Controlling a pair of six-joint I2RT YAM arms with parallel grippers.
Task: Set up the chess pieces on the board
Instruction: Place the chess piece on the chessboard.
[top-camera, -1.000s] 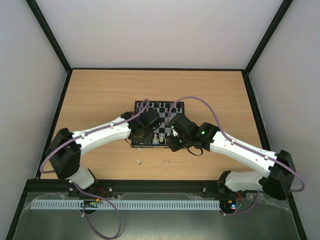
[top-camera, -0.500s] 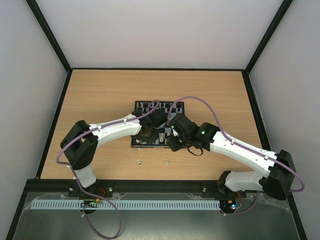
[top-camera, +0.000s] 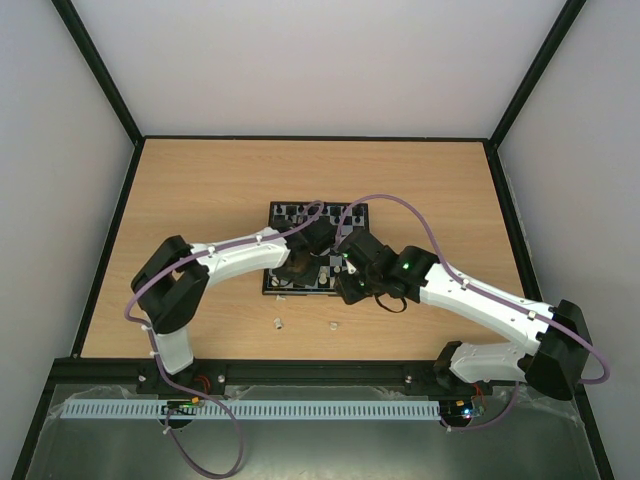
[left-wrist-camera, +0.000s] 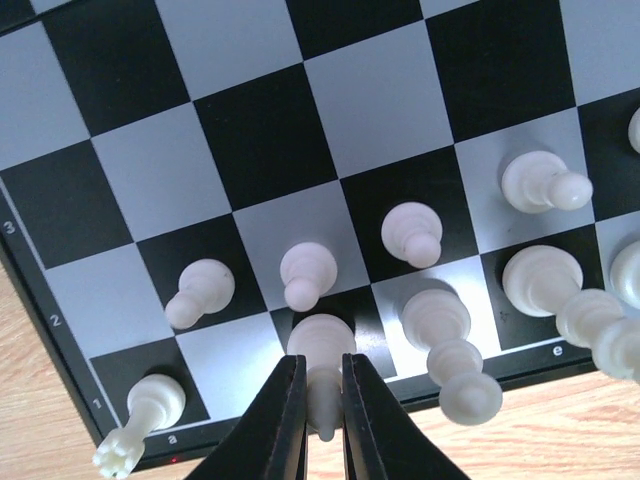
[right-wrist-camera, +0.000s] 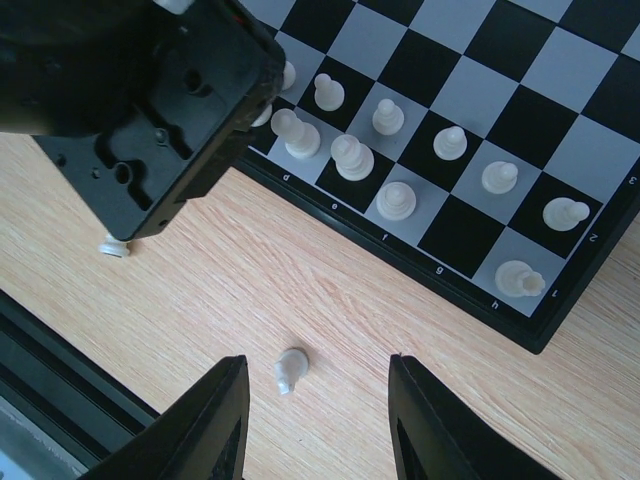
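The board lies mid-table. In the left wrist view, my left gripper is shut on a cream-white chess piece that stands on a near-row square of the board. A rook stands at the corner, pawns stand along the second row, and a tall piece stands to the right. My right gripper is open above the wood, with a white knight lying between its fingers, near the left one. In the top view both grippers, left and right, hang over the board's near edge.
Two loose white pieces lie on the wood in front of the board. The left gripper's black body covers the board's near left corner in the right wrist view, with a small white piece beneath its edge. Black pieces line the far row.
The left arm has swung right and its gripper has moved a little right along the board's near rows. The right arm has hardly moved.
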